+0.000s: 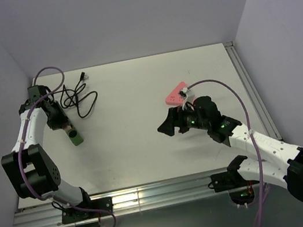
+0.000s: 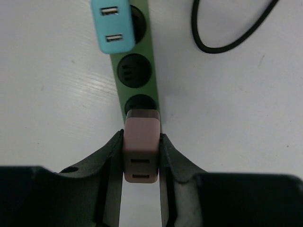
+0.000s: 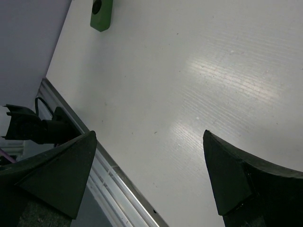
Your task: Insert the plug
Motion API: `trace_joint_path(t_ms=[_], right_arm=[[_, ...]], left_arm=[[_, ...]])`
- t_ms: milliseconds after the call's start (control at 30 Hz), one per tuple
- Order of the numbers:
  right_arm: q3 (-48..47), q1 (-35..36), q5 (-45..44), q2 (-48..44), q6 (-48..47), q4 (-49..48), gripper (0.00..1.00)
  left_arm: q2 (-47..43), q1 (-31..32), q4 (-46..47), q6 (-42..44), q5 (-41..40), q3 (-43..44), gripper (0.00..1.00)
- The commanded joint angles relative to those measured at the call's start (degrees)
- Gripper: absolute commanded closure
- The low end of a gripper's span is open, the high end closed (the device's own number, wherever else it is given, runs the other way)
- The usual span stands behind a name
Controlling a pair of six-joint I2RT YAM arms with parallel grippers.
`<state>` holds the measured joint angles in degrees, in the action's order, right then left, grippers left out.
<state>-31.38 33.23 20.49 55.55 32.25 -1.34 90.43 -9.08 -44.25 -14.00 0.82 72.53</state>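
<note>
My left fingers (image 2: 141, 142) pinch the pink rectangular charger plug (image 2: 141, 132), right fingers (image 3: 149, 135) spread. If tilted, the prongs may miss the socket at twelve o'clock on the green plastic power strip (image 2: 137, 71).

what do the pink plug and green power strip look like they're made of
The pink plug: probably moulded plastic, matte; even colour, rounded edges, no glare. The green power strip: probably hard plastic, satin; flat uniform face with moulded round sockets.

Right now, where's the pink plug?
Left wrist view: the left gripper clamps the pink plug over the green power strip, with the blue plug farther along it.
</note>
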Motion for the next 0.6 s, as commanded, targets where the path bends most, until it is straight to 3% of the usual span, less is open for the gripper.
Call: trace_joint_path(t_ms=[0,567], right_arm=[[0.79,0.43,-1.77,-1.06,-1.49,-2.87,0.0],[1.05,1.4,-3.18,-2.55,-2.1,-2.0,0.0]], left_arm=[[0.0,-2.34,1.36,1.96,-0.11,0.86,1.0],[4.31,-2.61,4.7,0.73,-0.56,1.47,1.0]])
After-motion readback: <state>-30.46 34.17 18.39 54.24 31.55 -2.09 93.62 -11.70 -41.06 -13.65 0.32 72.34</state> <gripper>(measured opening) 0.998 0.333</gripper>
